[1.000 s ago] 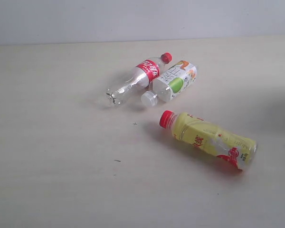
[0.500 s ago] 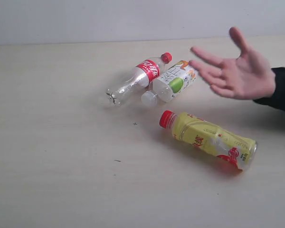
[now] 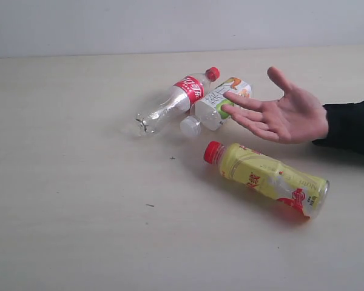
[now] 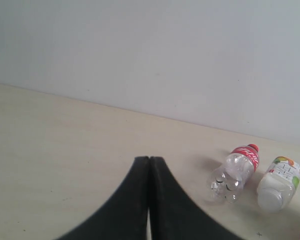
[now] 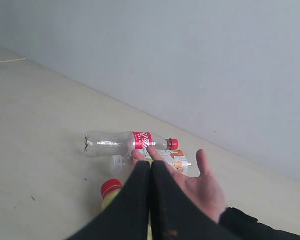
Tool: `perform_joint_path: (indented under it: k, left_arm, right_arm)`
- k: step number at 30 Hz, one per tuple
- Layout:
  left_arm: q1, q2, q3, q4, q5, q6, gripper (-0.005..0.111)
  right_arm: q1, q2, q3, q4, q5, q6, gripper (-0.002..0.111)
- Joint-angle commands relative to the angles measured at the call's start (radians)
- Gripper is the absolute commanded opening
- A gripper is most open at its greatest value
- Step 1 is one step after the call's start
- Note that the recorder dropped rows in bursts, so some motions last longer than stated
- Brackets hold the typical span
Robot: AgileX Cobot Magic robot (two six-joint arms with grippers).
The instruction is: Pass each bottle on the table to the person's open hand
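Observation:
Three bottles lie on the pale beige table [image 3: 73,182]. The clear bottle with red label and cap [image 3: 173,101] [image 4: 235,172] [image 5: 120,142] rests beside the clear one with a white fruit label [image 3: 213,108] [image 4: 278,183] [image 5: 177,163]. The yellow red-capped bottle [image 3: 264,177] [image 5: 110,190] lies nearer the front. The whitish green-labelled bottle is in view. A person's open hand [image 3: 279,115] [image 5: 202,187] hovers palm up over the fruit-label bottle. My left gripper [image 4: 149,159] and right gripper [image 5: 150,163] are shut and hold nothing; neither shows in the exterior view.
A plain grey wall [image 3: 170,24] runs along the table's far edge. The person's black sleeve [image 3: 352,126] reaches in from the right. Tiny dark specks [image 3: 172,158] dot the surface.
A person's hand came in from the right, then dropped lower and further left, palm up over the fruit-label bottle. The bottles have not moved.

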Motion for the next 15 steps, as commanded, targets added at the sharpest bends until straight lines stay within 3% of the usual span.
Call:
perform_joint_path:
  k: [1, 3, 5, 9, 12, 15]
  left_arm:
    - [-0.006, -0.006, 0.000, -0.006, -0.003, 0.004, 0.000]
    - [-0.006, -0.006, 0.000, -0.006, -0.003, 0.004, 0.000]
    - [-0.006, -0.006, 0.000, -0.006, -0.003, 0.004, 0.000]
    - [-0.006, -0.006, 0.000, -0.006, -0.003, 0.004, 0.000]
    - [-0.006, -0.006, 0.000, -0.006, -0.003, 0.004, 0.000]
    - [-0.006, -0.006, 0.000, -0.006, -0.003, 0.004, 0.000]
  right_arm:
    - [0.002, -0.003, 0.007, -0.190, -0.035, 0.234, 0.000]
    - [0.002, 0.017, 0.004, -0.335, -0.051, 0.466, 0.000]
    - [0.002, 0.097, -0.029, -0.398, -0.030, 0.545, 0.000]
    - [0.002, 0.394, -0.181, -0.346, 0.167, 0.470, 0.000]
    - [0.002, 0.647, -0.318, -0.172, 0.306, 0.284, 0.000]
    - [0.002, 0.872, -0.397, -0.058, 0.375, 0.149, 0.008]
